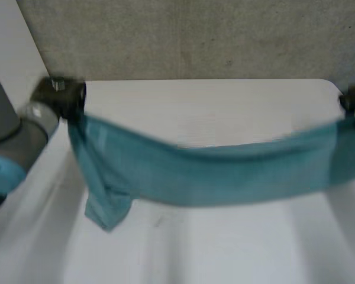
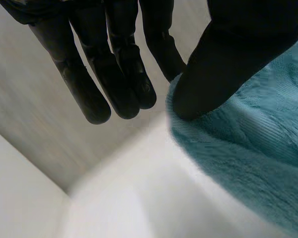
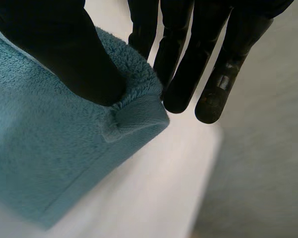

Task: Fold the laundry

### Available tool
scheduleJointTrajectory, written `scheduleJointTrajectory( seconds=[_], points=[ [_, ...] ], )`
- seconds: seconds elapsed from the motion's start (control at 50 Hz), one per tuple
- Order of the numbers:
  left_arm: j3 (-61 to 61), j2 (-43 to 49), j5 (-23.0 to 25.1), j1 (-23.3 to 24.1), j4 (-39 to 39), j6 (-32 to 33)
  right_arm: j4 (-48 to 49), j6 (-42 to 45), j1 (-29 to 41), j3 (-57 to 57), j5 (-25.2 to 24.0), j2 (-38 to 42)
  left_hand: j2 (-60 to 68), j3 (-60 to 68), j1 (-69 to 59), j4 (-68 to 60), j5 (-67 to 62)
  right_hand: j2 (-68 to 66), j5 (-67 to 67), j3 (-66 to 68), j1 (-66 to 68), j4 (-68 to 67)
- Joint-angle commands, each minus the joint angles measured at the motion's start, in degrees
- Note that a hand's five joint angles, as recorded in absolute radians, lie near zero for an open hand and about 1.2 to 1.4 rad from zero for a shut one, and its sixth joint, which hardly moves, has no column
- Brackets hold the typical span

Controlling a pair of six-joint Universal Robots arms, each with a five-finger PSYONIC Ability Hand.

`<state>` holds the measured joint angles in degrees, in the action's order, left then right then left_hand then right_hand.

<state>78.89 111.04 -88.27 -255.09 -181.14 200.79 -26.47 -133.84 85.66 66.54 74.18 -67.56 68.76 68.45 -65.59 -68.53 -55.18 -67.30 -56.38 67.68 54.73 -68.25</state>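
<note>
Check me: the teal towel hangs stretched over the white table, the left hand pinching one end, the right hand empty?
Not empty: in the right wrist view the right hand pinches the other end of the teal towel. The rest holds: the left hand pinches one end, the towel stretched over the white table.

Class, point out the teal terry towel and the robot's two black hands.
Teal terry towel (image 1: 225, 171): head view, middle of its sagging span.
Black left hand (image 2: 213, 69): left wrist view, on its thumb.
Black right hand (image 3: 64, 54): right wrist view, on its thumb.
</note>
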Motion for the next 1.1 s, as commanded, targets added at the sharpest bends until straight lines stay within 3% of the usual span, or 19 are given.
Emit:
scheduleJointTrajectory(
  seconds=[0.02,0.1,0.3,0.4,0.46,0.62,0.7,0.8,0.84,0.92,0.94,1.02,1.06,1.1],
  points=[
    [-27.54,1.55,-3.21,0.38,-16.39,0.39,17.37,-22.21,3.63,-30.05,5.62,1.39,11.24,11.55,-14.41,-11.47,-14.82,-12.70,-13.62,12.32,25.27,-11.75],
    [-28.36,-0.12,-6.56,0.03,-25.21,0.21,29.43,-29.80,3.37,-24.20,5.90,-5.80,11.24,11.55,-14.41,-11.47,-14.82,-12.70,-13.62,12.32,25.27,-11.75],
    [-15.02,-0.82,-6.39,-0.32,-22.77,-4.35,31.30,-29.64,3.81,-4.77,0.45,-9.61,11.24,11.55,-14.41,-11.47,-14.82,-12.70,-13.62,12.32,25.27,-11.75],
    [-6.91,-0.74,-6.21,-0.32,-22.94,-6.20,31.48,-28.06,3.81,3.69,-1.40,-6.97,11.24,11.55,-14.41,-11.47,-14.82,-12.70,-13.62,12.32,25.27,-11.75],
    [1.07,1.19,-6.04,-0.23,-23.64,-6.55,31.92,-23.16,4.25,10.35,-1.58,-0.93,11.24,11.55,-14.41,-11.47,-14.82,-12.70,-13.62,12.32,25.27,-11.75],
    [8.37,8.31,-5.86,0.12,-24.35,-6.38,31.39,-15.94,4.78,14.32,-0.44,9.45,11.24,11.55,-14.41,-11.47,-14.82,-12.70,-13.62,12.32,25.27,-11.75],
    [11.64,8.41,-5.86,0.21,-24.17,-6.03,30.86,-15.31,4.60,14.76,-0.17,10.70,11.24,11.55,-14.41,-11.47,-14.82,-12.70,-13.62,12.32,25.27,-11.75],
    [16.02,4.30,-5.95,-0.41,-23.12,-5.85,27.96,-14.87,4.34,17.05,0.00,7.44,11.24,11.55,-14.41,-11.47,-14.82,-12.70,-13.62,12.32,25.27,-11.75],
    [18.40,0.50,-5.95,-0.50,-21.36,-5.76,22.55,-13.57,4.42,18.80,-0.35,0.71,11.24,11.55,-14.41,-11.47,-14.82,-12.70,-13.62,12.32,25.27,-11.75],
    [23.31,-7.83,-5.86,-2.34,-13.57,-4.98,16.89,-11.62,3.72,19.60,-0.70,-3.98,11.24,11.55,-14.41,-11.47,-14.82,-12.70,-13.62,12.32,25.27,-11.75],
    [23.33,-7.85,-5.86,-2.34,-13.54,-4.97,13.93,-9.80,2.42,19.95,-0.79,-5.98,11.24,11.55,-14.41,-11.47,-14.82,-12.70,-13.62,12.32,25.27,-11.75],
    [26.57,-16.01,-4.03,-3.83,-1.27,3.08,6.78,-2.48,-0.85,21.44,-0.70,-9.61,11.24,11.55,-14.41,-11.47,-14.82,-12.70,-13.62,12.32,25.27,-11.75],
    [27.45,-17.77,-2.54,-4.36,2.34,6.42,-1.79,8.89,-4.61,23.72,0.00,-11.79,11.24,11.55,-14.41,-11.47,-14.82,-12.70,-13.62,12.32,25.27,-11.75],
    [28.25,-19.02,-1.03,-5.07,5.27,9.35,-5.66,13.99,-6.72,25.03,0.26,-12.15,11.24,11.55,-14.41,-11.47,-14.82,-12.70,-13.62,12.32,25.27,-11.75]
  ],
)
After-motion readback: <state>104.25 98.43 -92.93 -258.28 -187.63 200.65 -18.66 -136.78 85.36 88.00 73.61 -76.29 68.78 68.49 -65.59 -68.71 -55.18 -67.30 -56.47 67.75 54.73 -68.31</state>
